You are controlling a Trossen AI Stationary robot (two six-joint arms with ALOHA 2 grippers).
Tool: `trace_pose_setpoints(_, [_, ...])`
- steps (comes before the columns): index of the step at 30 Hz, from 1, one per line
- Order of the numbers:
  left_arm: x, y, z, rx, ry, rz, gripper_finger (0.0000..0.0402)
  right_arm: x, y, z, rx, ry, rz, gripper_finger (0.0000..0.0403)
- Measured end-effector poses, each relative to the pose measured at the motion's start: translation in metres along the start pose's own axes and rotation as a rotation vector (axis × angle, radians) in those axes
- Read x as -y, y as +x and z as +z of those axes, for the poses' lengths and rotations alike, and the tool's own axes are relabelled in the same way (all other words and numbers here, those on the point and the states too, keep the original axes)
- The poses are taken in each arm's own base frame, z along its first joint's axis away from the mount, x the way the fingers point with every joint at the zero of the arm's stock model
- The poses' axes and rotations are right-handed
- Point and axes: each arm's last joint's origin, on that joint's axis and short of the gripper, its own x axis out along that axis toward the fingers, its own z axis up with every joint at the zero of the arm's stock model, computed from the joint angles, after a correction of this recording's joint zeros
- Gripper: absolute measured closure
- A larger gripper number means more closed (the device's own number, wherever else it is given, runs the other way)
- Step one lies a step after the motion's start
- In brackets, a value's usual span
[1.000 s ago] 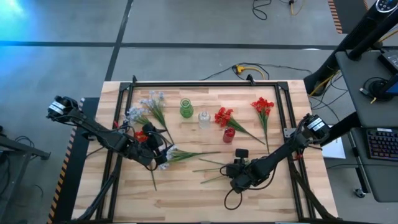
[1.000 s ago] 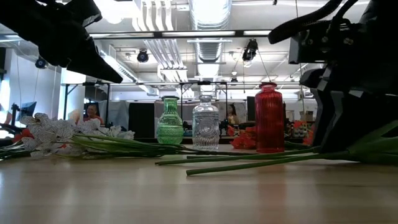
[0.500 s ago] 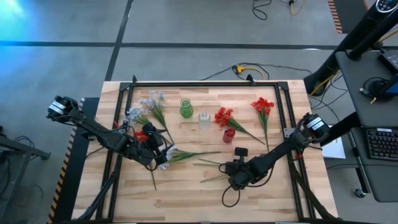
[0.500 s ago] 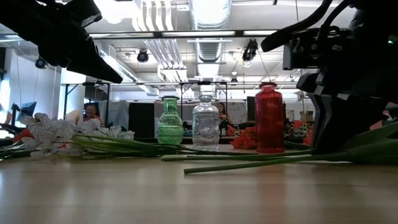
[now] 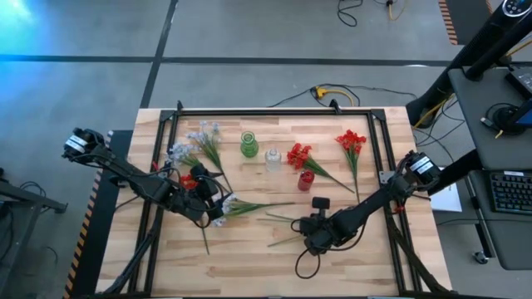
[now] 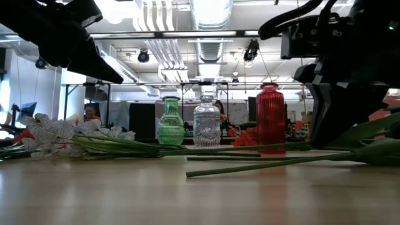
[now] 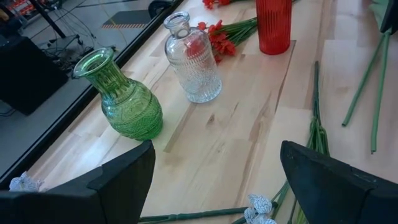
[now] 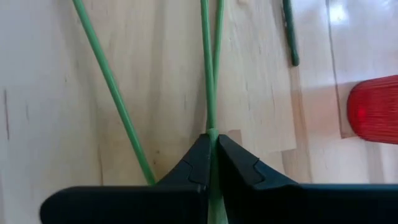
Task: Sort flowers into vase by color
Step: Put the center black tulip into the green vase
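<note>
My right gripper (image 5: 311,232) sits low at the table's front middle, shut on a thin green flower stem (image 8: 209,93). That stem (image 6: 250,149) runs nearly level just above the wood, and its blossom end is hidden behind the gripper (image 6: 337,122). Other loose stems (image 5: 283,219) lie beside it. My left gripper (image 5: 209,204) hovers open over a pale blue-white spray (image 5: 229,206), holding nothing. Red sprays (image 5: 298,155) (image 5: 351,141) lie at the back right. The green vase (image 5: 248,145), clear vase (image 5: 273,159) and red vase (image 5: 306,179) stand in a row, all without flowers.
More pale sprays (image 5: 204,133) and a small red blossom (image 5: 189,179) lie at the left near the left arm. A black metal frame (image 5: 274,111) borders the wooden table (image 5: 249,266). Bare wood shows along the front edge.
My right gripper has closed on the green stem and raised it slightly, so it now hangs level above the wood. The left arm has not moved.
</note>
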Motion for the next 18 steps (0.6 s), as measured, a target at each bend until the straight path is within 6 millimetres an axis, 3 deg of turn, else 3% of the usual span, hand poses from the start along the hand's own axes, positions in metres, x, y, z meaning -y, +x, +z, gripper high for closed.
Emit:
trace_pose_setpoints(10, [0.000,0.000,0.000,0.000,0.000,0.002,0.0074,0.001,-0.004,0.001,-0.009,-0.028,-0.008,0.0390])
trace_pose_setpoints(18, [0.000,0.000,0.000,0.000,-0.005,0.002,0.0074,0.005,-0.024,0.013,-0.061,-0.063,-0.041,0.0390])
